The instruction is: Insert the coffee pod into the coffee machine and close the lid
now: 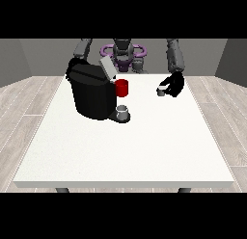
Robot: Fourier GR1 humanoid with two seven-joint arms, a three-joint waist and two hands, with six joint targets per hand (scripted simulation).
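- Nearest on the large white counter [120, 156], a small grey cup [123, 111] sits at the base of the bulky black coffee machine [91, 93], whose grey lid [107, 67] stands raised.
- Farther right, the hand at the view's right [173, 85] curls around the small pale coffee pod [161, 91]; the pod looks light and stiff, best pinched by its sides.
- Whether the other hand [71, 68], half hidden behind the machine, is open, I cannot tell.

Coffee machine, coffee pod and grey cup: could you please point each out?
coffee machine [91, 96], front view, black body.
coffee pod [161, 91], front view, pale top.
grey cup [123, 111], front view, side wall.
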